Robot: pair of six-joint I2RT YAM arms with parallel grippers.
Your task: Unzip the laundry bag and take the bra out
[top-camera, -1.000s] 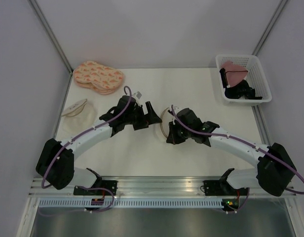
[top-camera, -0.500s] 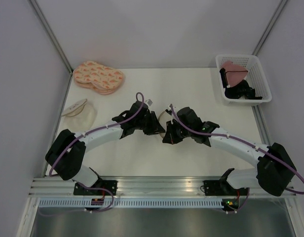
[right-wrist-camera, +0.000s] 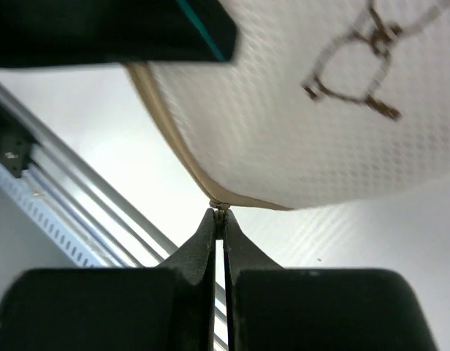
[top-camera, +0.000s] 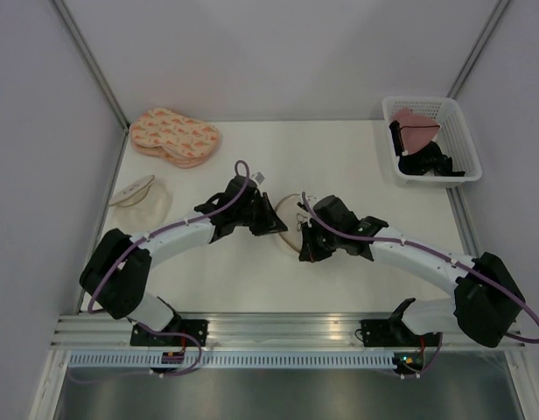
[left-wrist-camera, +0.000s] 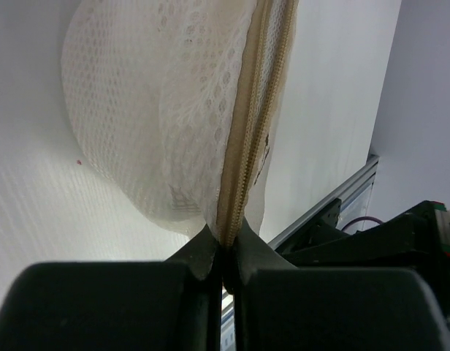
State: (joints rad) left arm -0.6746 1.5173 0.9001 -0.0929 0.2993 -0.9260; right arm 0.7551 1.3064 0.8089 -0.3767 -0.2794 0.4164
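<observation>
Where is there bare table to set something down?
Bare: the back strip between the peach pair and the basket; the front patch between the bag and the rail. Crowded: the middle, where the left hand and right hand pinch the bag.

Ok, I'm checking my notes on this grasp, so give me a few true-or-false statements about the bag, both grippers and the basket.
1. The left gripper pinches the laundry bag at its tan zip rim. True.
2. The right gripper hangs open, clear of the bag. False: it is shut on the small zip tab at the rim.
3. The basket holds a pink garment. True.
4. The peach padded pair lies in the basket. False: it lies on the table, far left.
</observation>
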